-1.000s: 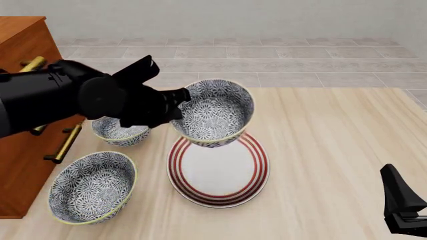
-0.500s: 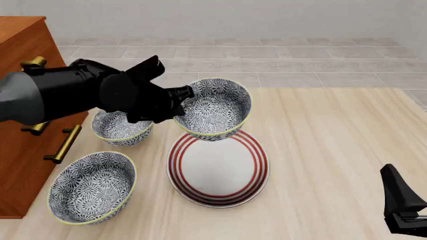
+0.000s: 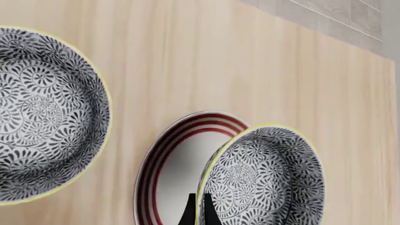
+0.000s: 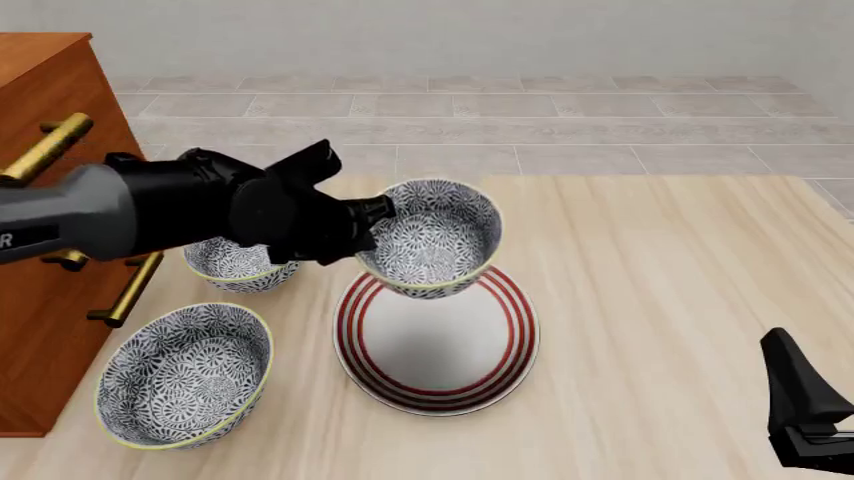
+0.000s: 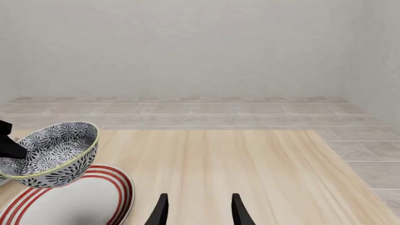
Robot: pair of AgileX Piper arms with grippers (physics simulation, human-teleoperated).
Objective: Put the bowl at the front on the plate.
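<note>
Change: the left arm has moved lower and the bowl (image 4: 430, 238) has come lower and slightly nearer since half a second ago, now tilting toward the camera over the plate's far edge.
Bowl position: lifted, not yet seated; its base hangs just above the far rim of the red-ringed plate (image 4: 441, 395), overlapping it in the front view.
Left gripper (image 4: 370, 214): pinched narrow on the bowl's near-left rim, one finger inside the wall and one outside, as the left wrist view shows.
Right gripper (image 5: 197, 211): fingers spread apart, holding nothing, parked low at the table's right.
Handling: judged rigid, glazed and slippery ceramic, fragile if dropped; a one-sided rim pinch lets it tip, so a level, gentle descent suits it.
Hold point: the pale yellow rim, where it is already taken.
Edges: the plate's raised lip could catch the bowl's foot.
Open room: two look-alike bowls (image 4: 184, 373) (image 4: 232, 262) and a wooden cabinet (image 4: 54, 300) crowd the left; bare tabletop (image 4: 667, 290) lies right.
</note>
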